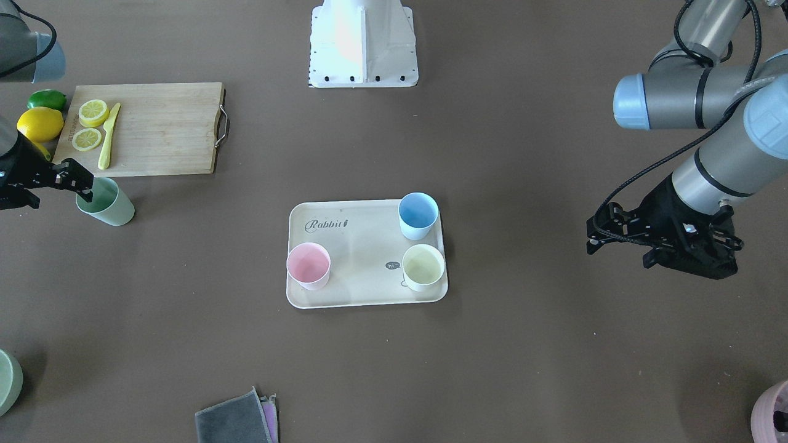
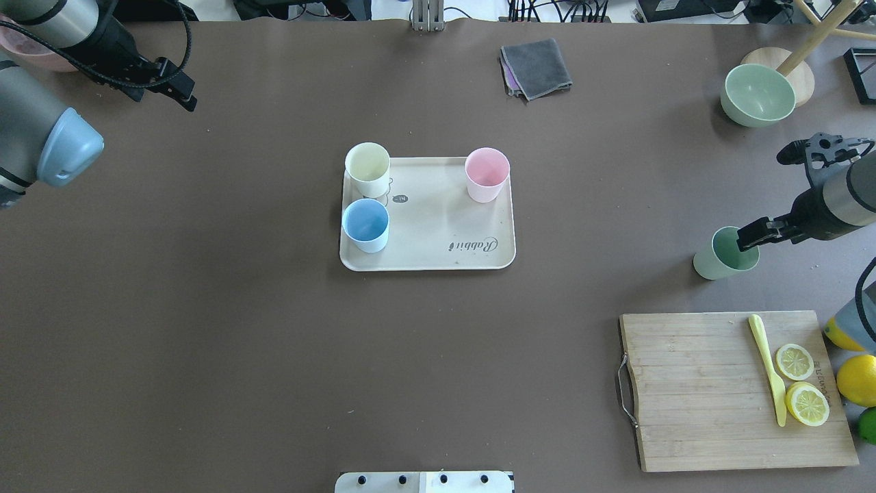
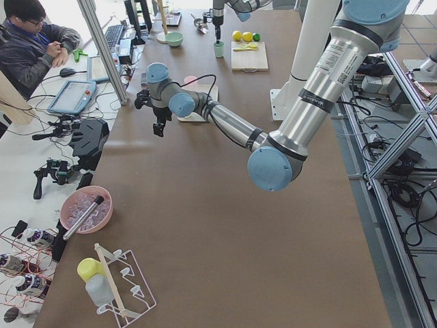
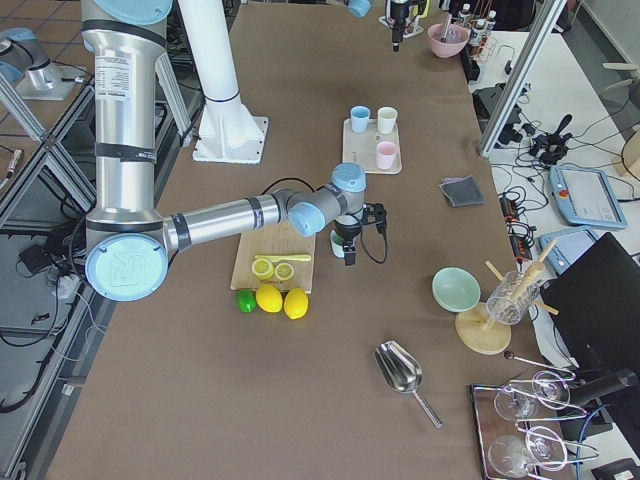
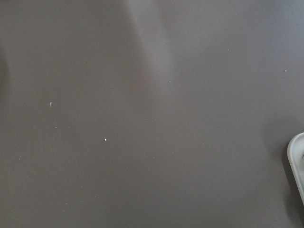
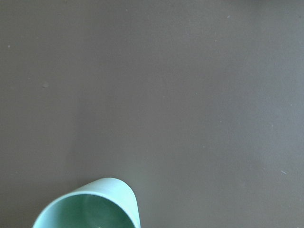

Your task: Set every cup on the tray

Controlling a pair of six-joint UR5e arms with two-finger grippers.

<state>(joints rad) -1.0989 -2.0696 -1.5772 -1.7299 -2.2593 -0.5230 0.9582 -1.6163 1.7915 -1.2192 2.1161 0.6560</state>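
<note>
The cream tray [image 1: 357, 271] [image 2: 431, 226] lies mid-table. On it stand the light blue cup [image 1: 418, 212] [image 2: 365, 222], the cream-yellow cup [image 1: 423, 266] [image 2: 367, 168] and the pink cup [image 1: 308, 264] [image 2: 486, 172]. The pale green cup [image 1: 108, 203] [image 2: 722, 257] stands off the tray, on the table beside the cutting board. My right gripper [image 1: 85, 192] [image 2: 744, 238] is closing on its rim, one finger inside; the rim shows in the right wrist view [image 6: 90, 209]. My left gripper [image 1: 594, 237] [image 2: 186, 92] is open and empty, far from the tray.
A wooden cutting board [image 1: 154, 129] [image 2: 718, 390] holds lemon slices and a yellow knife [image 2: 770, 370], with whole lemons beside it. A sage-green bowl [image 2: 758, 94], a folded grey cloth [image 2: 536, 67] and a pink pot [image 1: 772, 418] stand near the table's edges.
</note>
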